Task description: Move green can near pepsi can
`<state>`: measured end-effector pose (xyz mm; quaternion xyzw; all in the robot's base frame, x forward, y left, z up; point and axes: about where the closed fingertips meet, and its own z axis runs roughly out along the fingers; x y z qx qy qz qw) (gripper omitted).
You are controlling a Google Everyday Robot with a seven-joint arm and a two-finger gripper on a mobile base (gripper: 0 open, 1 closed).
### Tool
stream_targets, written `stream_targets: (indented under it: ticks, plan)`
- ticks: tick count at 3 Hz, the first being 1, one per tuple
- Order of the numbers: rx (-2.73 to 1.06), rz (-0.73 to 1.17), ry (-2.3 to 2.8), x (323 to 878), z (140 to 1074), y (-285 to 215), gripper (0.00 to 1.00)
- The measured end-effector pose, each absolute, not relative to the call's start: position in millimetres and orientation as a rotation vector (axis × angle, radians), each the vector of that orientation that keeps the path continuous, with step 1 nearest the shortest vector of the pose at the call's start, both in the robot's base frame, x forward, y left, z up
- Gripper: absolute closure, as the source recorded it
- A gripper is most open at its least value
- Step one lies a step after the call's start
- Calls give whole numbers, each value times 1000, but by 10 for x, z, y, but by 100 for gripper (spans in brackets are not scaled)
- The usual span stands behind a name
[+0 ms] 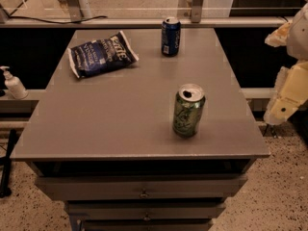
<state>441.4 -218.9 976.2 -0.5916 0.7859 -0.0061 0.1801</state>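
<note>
Right of the desk point(96, 129) hangs the gripper point(284, 102), fully open; green can point(188, 110) stands well apart from pepsi can point(170, 36).

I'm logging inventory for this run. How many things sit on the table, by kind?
Drink cans: 2 (green can, pepsi can)
Chip bags: 1 (blue chip bag)
Total: 3
The gripper hangs off the right side of the table, touching none of them.
</note>
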Motion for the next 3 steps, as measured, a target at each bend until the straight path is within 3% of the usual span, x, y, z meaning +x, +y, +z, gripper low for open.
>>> stream_targets:
  ticks: [3]
  plan:
    - [-1426,519,1927,4582,8989,-1755,0]
